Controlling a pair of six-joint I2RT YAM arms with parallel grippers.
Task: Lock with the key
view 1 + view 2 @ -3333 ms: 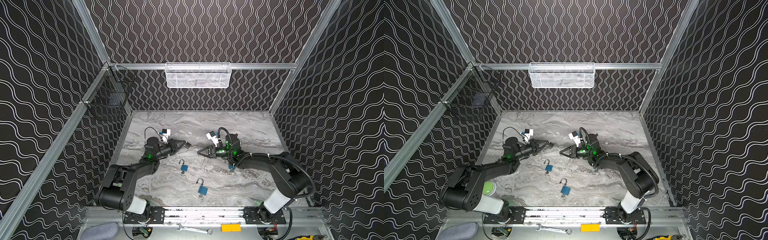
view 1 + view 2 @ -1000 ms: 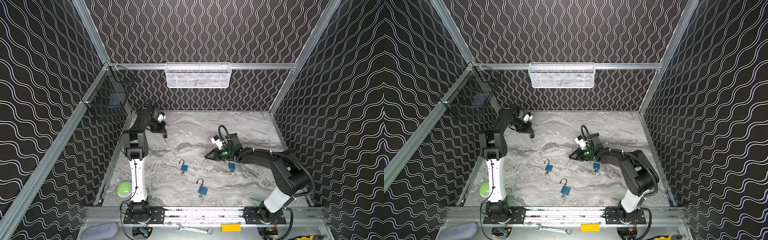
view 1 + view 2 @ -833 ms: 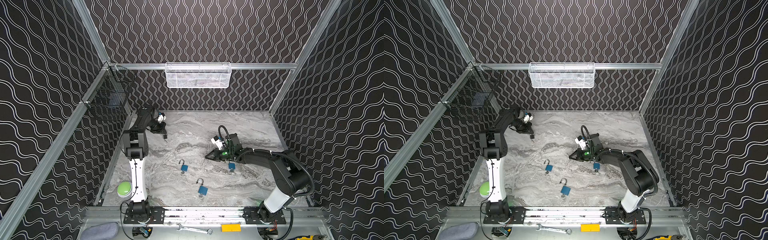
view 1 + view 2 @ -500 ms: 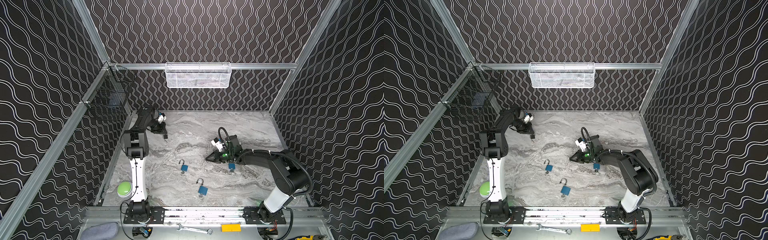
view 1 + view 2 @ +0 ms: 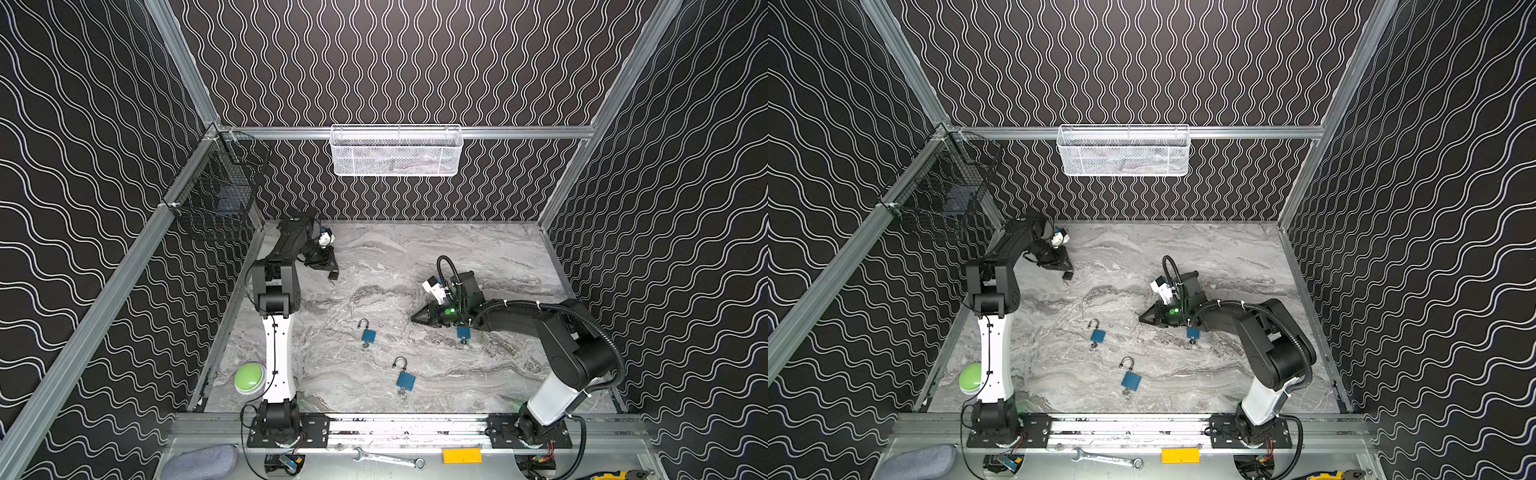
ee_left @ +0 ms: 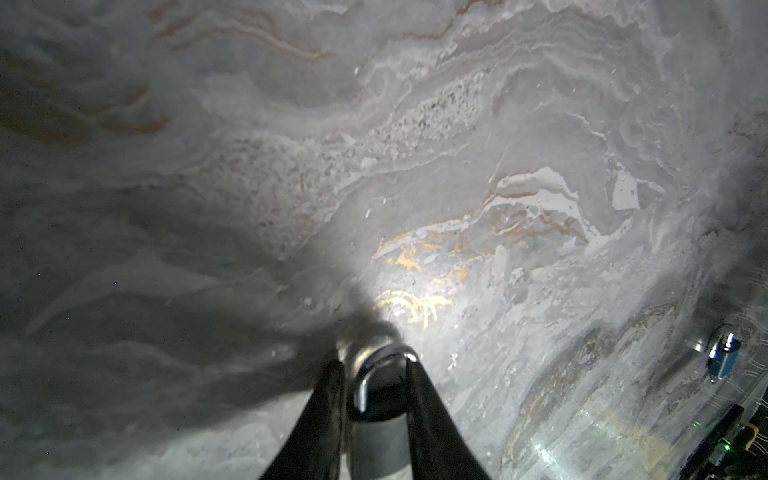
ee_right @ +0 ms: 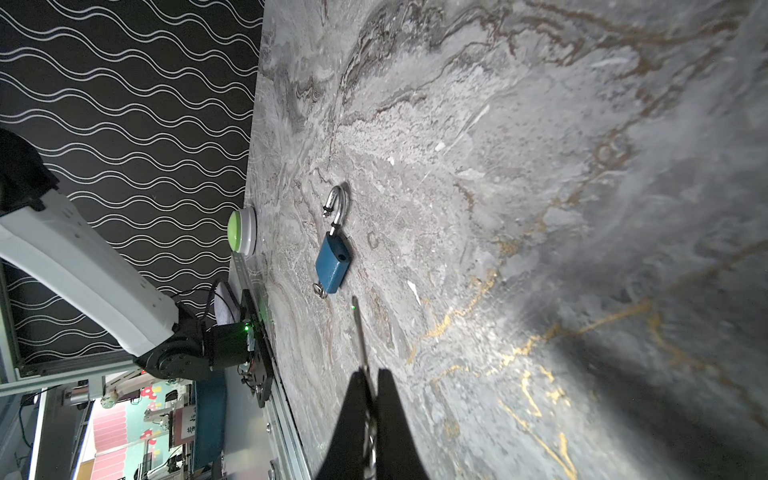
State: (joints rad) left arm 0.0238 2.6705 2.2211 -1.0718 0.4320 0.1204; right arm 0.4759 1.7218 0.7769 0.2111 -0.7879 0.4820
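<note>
At the far left corner of the table (image 5: 490, 249), the left end effector (image 6: 374, 363) has its fingers on either side of a padlock (image 6: 376, 440). Whether they pinch it or have let go cannot be told. Its shackle looks pushed home, so this lock seems done. Toward the middle, an open blue padlock (image 5: 368, 335) and a second open padlock (image 5: 405, 379) lie unlocked, likely still to do. The right end effector (image 7: 370, 374) is pressed together on a key (image 7: 360, 332), which points at the first of these from nearby. A third blue padlock (image 5: 463, 331) lies under the right arm, its shackle hidden.
</note>
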